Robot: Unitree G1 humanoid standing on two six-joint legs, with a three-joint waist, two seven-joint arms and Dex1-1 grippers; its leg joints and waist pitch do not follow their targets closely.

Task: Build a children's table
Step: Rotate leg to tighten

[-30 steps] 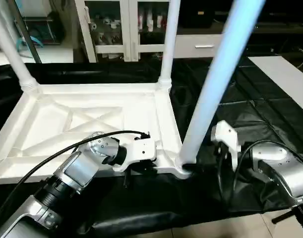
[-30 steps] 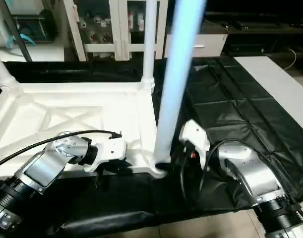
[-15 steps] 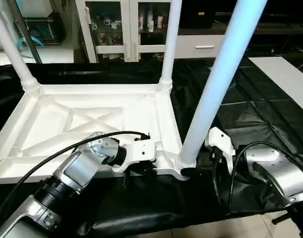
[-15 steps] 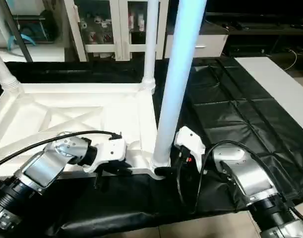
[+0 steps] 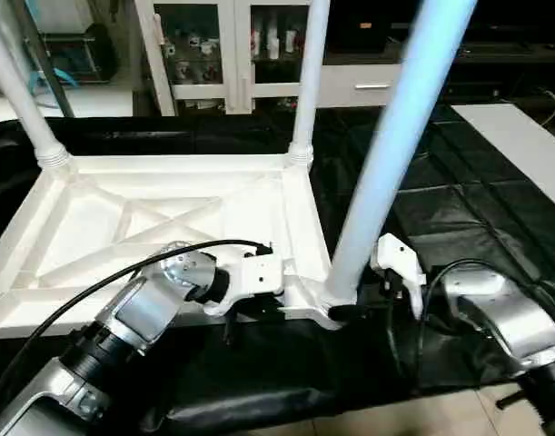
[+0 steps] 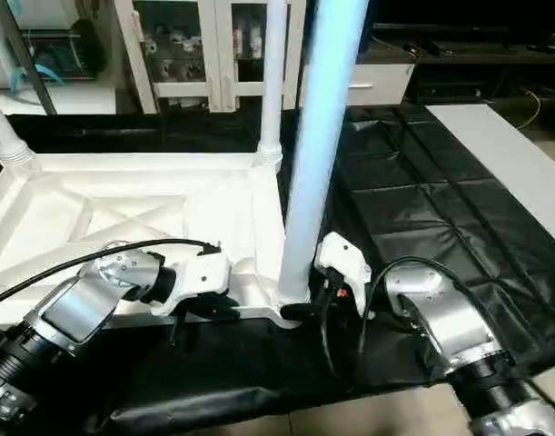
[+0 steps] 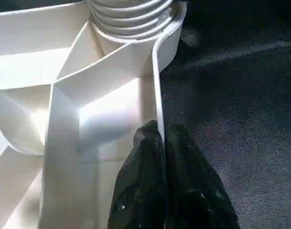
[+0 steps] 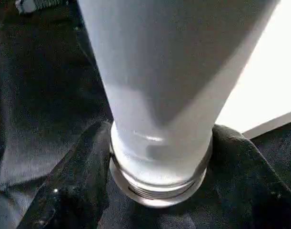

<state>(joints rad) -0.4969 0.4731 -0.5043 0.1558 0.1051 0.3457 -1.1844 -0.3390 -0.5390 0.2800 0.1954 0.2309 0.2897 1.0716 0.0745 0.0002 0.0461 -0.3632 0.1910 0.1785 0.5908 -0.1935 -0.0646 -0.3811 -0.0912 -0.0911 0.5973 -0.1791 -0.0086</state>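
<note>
- The children's table top (image 5: 168,227) lies upside down on the black-draped work table (image 5: 459,209), its X-ribbed underside facing up, with its near long rim running close to the work table's near edge.
- Three white tube legs stand in its corner sockets. One leg (image 5: 21,95) rises from the far left corner, a second leg (image 5: 309,73) from the far right corner, and the nearest leg (image 5: 395,136) from the near right corner, leaning a little to the right as it goes up.
- The left gripper (image 7: 162,138) reaches in along the near rim, just left of the near right corner. Its two black fingers (image 7: 140,176) are pinched on the thin upright wall of the table top, one on each side of it, close to the ribbed foot of the nearest leg.
- The right gripper (image 8: 157,167) sits at the near right corner, low against the drape. Its black fingers (image 8: 78,176) wrap the nearest leg from both sides just above its ringed end, clamped on it where it meets the socket.
- The silver forearms come in from the near edge, the left with a black cable (image 5: 123,272) looping over it.
- Beyond the work table's far edge stands a white cabinet (image 5: 232,45) with glass doors.
- A white board (image 5: 522,136) lies on the drape toward the far right corner.
</note>
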